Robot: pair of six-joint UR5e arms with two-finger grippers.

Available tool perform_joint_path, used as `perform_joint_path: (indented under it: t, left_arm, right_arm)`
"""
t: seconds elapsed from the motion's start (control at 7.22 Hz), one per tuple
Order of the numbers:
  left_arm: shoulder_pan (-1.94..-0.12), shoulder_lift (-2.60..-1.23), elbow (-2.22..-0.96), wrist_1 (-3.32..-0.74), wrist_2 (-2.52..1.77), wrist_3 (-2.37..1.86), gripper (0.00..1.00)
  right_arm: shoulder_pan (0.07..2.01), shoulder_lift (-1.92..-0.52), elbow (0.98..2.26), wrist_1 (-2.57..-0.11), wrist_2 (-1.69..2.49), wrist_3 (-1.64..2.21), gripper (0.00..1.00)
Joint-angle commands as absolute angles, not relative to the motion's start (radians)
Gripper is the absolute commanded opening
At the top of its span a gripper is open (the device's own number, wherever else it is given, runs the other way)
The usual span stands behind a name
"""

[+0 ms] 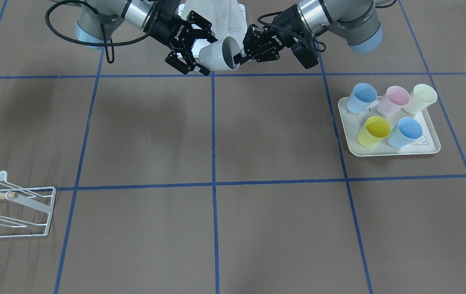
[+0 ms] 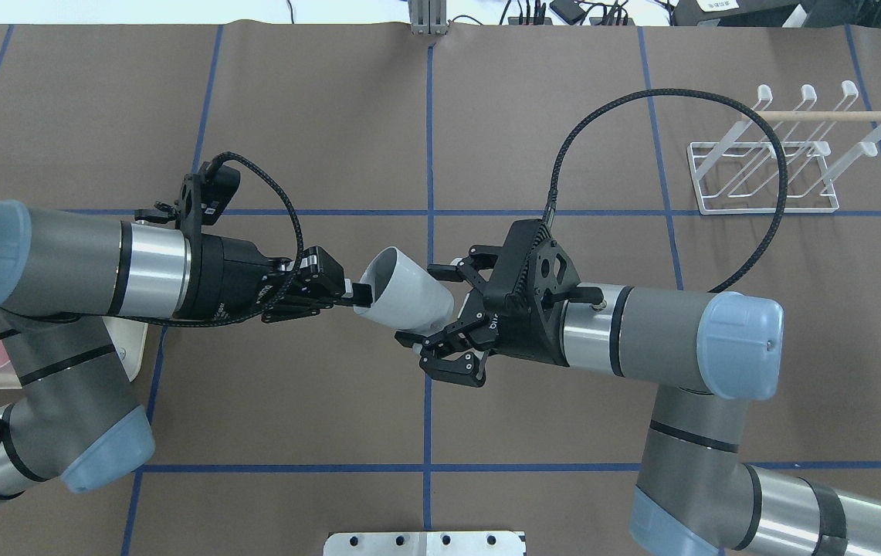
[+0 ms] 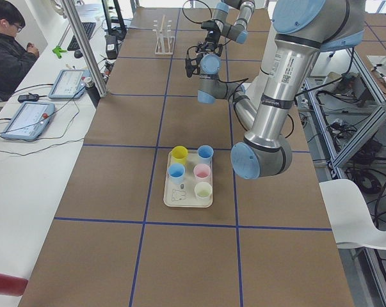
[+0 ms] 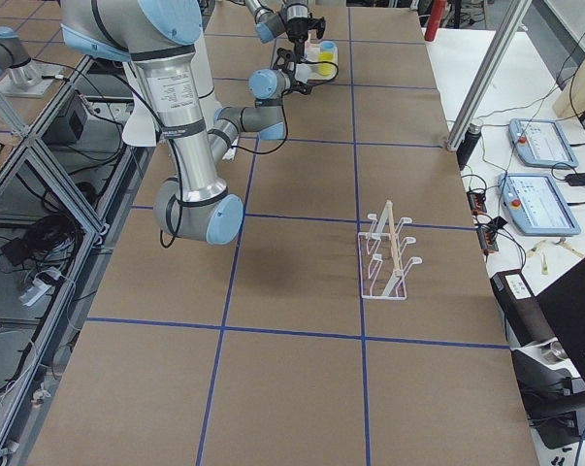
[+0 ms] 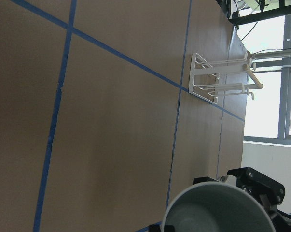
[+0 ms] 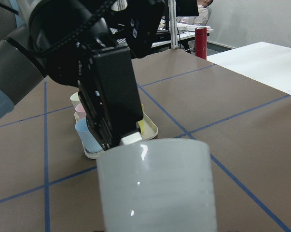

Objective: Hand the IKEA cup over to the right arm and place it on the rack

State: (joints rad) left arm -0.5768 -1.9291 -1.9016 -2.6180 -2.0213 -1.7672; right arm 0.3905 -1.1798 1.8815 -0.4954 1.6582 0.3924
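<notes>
The white IKEA cup (image 1: 213, 55) hangs on its side in mid-air between the two arms, above the table's robot-side middle. My left gripper (image 2: 359, 293) is shut on the cup's rim, one finger inside the mouth. The right arm's gripper (image 2: 417, 303) is open, and its spread fingers straddle the cup's (image 2: 405, 297) closed base without visibly pressing it. The right wrist view shows the cup's wall (image 6: 155, 183) at its lower middle, with the left gripper (image 6: 128, 137) pinching the far rim. The rack (image 2: 764, 166) stands bare at the far right of the table, away from both grippers.
A cream tray (image 1: 388, 152) on the robot's left side holds several coloured cups, among them a yellow one (image 1: 373, 130). The right arm's long black cable (image 2: 718, 100) loops up toward the rack. A person (image 3: 7, 51) sits at a side desk with tablets.
</notes>
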Motion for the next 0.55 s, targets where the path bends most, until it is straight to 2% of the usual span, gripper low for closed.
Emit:
perform_joint_path:
  t: [0.0, 0.28, 0.42]
  left_arm:
    - [-0.577, -1.927, -1.905, -2.619, -2.022, -1.767, 0.0]
    - [-0.577, -1.927, -1.904, -2.619, -2.022, -1.767, 0.0]
    - [-0.577, -1.927, -1.902, -2.619, -2.02, -1.767, 0.0]
  right_arm:
    - [0.39, -1.184, 1.881, -0.495, 1.658, 0.391, 0.9]
    - [0.39, -1.183, 1.882, -0.494, 1.658, 0.393, 0.84]
    - [0.39, -1.18, 1.882, -0.494, 1.658, 0.393, 0.84]
